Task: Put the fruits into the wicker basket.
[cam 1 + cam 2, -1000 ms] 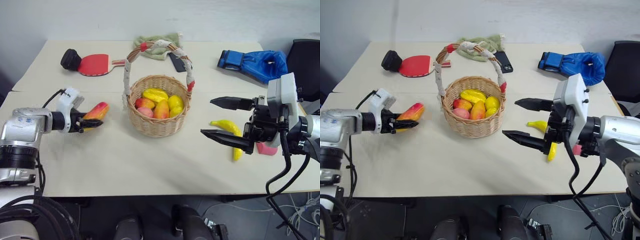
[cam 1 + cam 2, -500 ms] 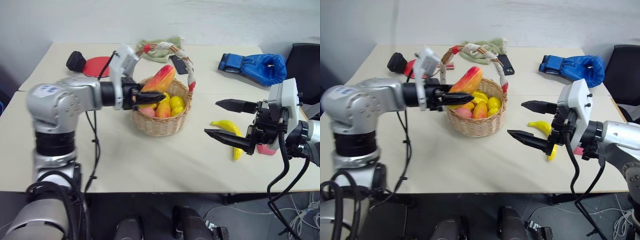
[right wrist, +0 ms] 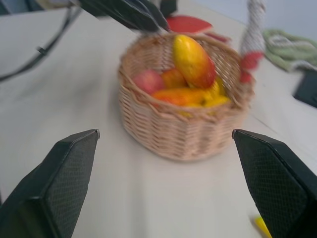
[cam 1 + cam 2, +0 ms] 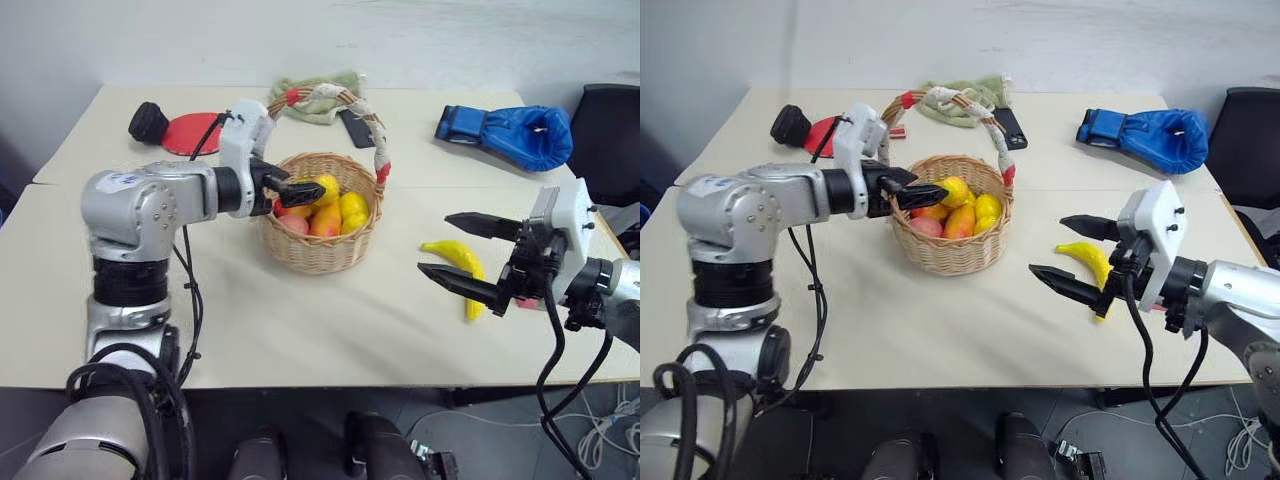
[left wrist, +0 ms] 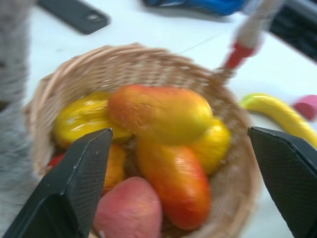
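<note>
The wicker basket (image 4: pixel 318 256) stands mid-table with several toy fruits inside. A yellow-orange mango with a red end (image 5: pixel 161 114) lies on top of that pile, free of any finger. My left gripper (image 4: pixel 300 192) hovers at the basket's left rim, open, its fingers (image 5: pixel 74 193) spread wide on either side of the mango. The banana (image 4: pixel 462 260) lies on the table to the right of the basket. My right gripper (image 4: pixel 436 243) hangs open just in front of and above the banana, holding nothing.
A blue boxing glove (image 4: pixel 510 125) lies at the back right, a red paddle (image 4: pixel 185 132) at the back left, a green cloth (image 4: pixel 315 88) and a dark phone (image 4: pixel 352 128) behind the basket. A small pink block (image 5: pixel 307 105) sits beside the banana.
My left arm swung right from the table's left side, carrying the mango over the basket, then opened; the mango now rests in the basket. My right gripper sank slightly to the right.
</note>
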